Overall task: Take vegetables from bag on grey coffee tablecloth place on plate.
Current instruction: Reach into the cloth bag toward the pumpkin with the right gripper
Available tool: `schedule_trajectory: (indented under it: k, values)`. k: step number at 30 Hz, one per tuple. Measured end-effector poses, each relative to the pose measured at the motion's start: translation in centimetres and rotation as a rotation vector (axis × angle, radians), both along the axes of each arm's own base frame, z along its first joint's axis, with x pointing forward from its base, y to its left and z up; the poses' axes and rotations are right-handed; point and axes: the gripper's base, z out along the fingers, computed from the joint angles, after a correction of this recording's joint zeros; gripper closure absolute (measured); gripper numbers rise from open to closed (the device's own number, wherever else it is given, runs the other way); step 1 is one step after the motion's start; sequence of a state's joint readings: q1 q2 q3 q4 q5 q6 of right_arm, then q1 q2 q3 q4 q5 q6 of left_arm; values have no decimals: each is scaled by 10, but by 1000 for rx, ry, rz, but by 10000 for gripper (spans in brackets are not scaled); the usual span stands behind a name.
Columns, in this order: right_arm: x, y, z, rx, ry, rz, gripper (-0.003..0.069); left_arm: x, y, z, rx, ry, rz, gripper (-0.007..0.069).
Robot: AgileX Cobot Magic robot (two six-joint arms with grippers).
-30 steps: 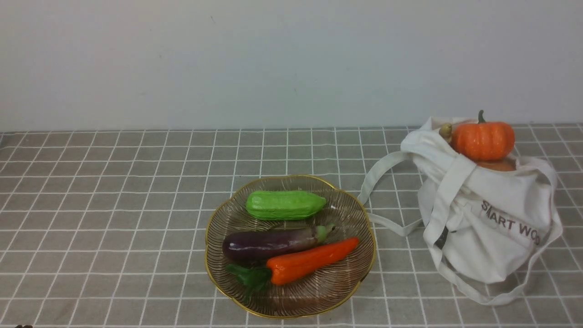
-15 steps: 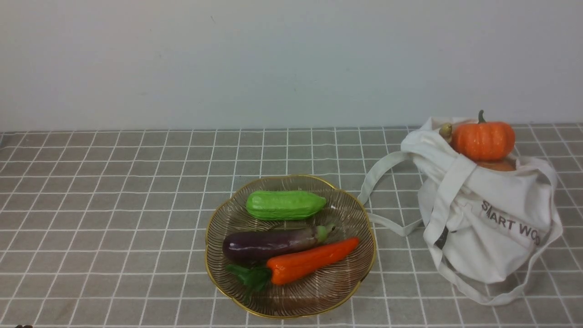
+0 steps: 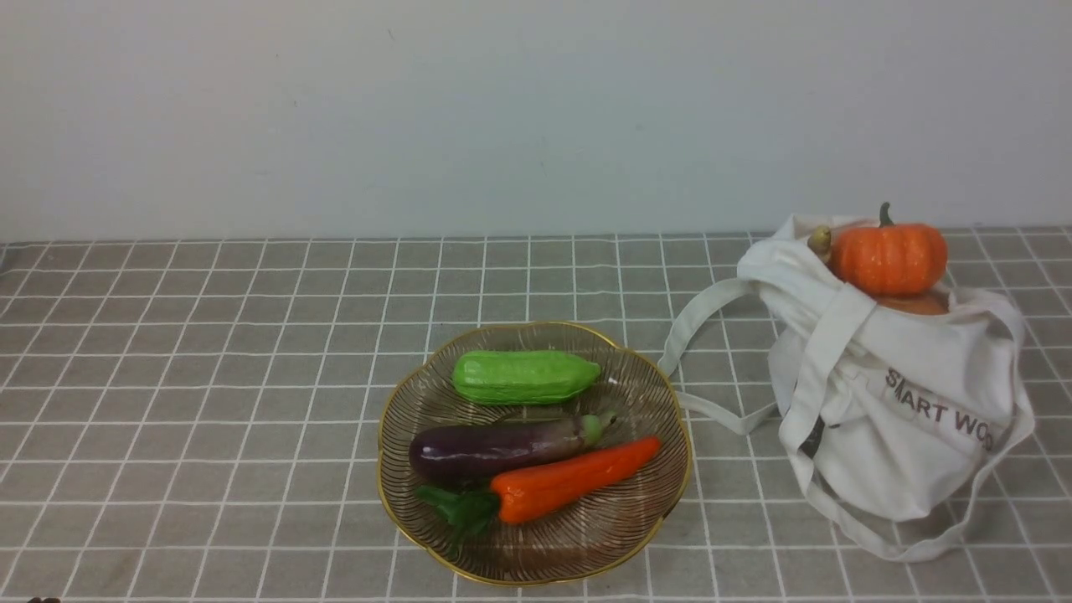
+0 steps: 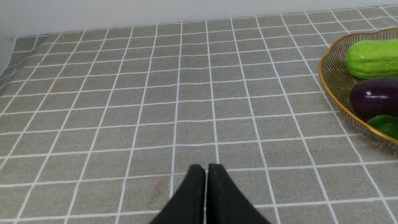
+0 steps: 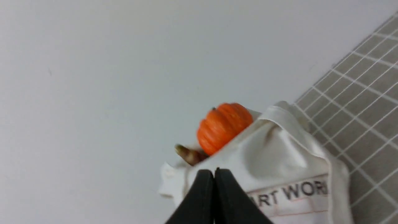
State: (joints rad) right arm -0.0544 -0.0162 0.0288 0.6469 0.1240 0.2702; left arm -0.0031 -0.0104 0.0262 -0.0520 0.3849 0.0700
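— Pumpkin (image 3: 888, 258) next: where is it from you?
— Bag (image 3: 888, 419) slumps right of the plate (image 3: 586, 536); pumpkin sits atop its mouth, stem up. Your right pincer (image 5: 214, 172), pressed together, points toward it and is nearer; left pincer (image 4: 205, 169), also pressed together, hangs beyond the plate, well apart.

You have no change to act on. Across the last second of the front view nothing has moved, arrived or gone, from the pumpkin (image 3: 888, 258) atop the bag (image 3: 904, 402) to the vegetables (image 3: 494, 450) lying in the plate (image 3: 586, 540). The wrist views come only for this moment, so you cannot tell from them whether either arm has shifted.
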Motion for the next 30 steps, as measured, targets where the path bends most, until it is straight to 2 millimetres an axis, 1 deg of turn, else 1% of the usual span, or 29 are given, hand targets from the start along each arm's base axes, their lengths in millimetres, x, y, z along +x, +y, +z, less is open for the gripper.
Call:
schedule_trajectory:
  k: [2, 8, 12, 13, 14, 15, 16, 17, 18, 19, 20, 21, 22, 23, 24, 25, 26, 28, 29, 30]
  values:
    - [0, -2, 3, 104, -41, -20, 673, 0, 0, 0, 0, 0, 0, 629]
    - [-1, -7, 7, 163, -93, -58, 673, 0, 0, 0, 0, 0, 0, 629]
    - [-3, -11, 14, 215, -152, -97, 673, 0, 0, 0, 0, 0, 0, 629]
    - [-6, -11, 31, 203, -204, -89, 673, 0, 0, 0, 0, 0, 0, 629]
    - [-6, -11, 31, 195, -204, -90, 673, 0, 0, 0, 0, 0, 0, 629]
    - [-12, -9, 56, 103, -261, -81, 673, 0, 0, 0, 0, 0, 0, 629]
    - [-12, -9, 59, 87, -265, -80, 673, 0, 0, 0, 0, 0, 0, 629]
    - [-17, -7, 81, 1, -298, -77, 673, 0, 0, 0, 0, 0, 0, 629]
    - [-20, -3, 109, -148, -309, -68, 673, 0, 0, 0, 0, 0, 0, 629]
    - [-18, -1, 118, -223, -283, -57, 673, 0, 0, 0, 0, 0, 0, 629]
    - [-15, 2, 133, -311, -253, -39, 673, 0, 0, 0, 0, 0, 0, 629]
    - [-8, 5, 149, -404, -198, -6, 673, 0, 0, 0, 0, 0, 0, 629]
    - [-6, 5, 152, -418, -187, 0, 673, 0, 0, 0, 0, 0, 0, 629]
    - [7, 9, 166, -503, -99, 53, 673, 0, 0, 0, 0, 0, 0, 629]
    - [24, 11, 175, -569, 4, 115, 673, 0, 0, 0, 0, 0, 0, 629]
    - [23, 11, 179, -570, -6, 112, 673, 0, 0, 0, 0, 0, 0, 629]
    - [45, 14, 185, -632, 119, 187, 673, 0, 0, 0, 0, 0, 0, 629]
    - [79, 16, 186, -697, 280, 291, 673, 0, 0, 0, 0, 0, 0, 629]
    - [88, 16, 187, -710, 315, 316, 673, 0, 0, 0, 0, 0, 0, 629]
    - [103, 16, 189, -728, 363, 354, 673, 0, 0, 0, 0, 0, 0, 629]
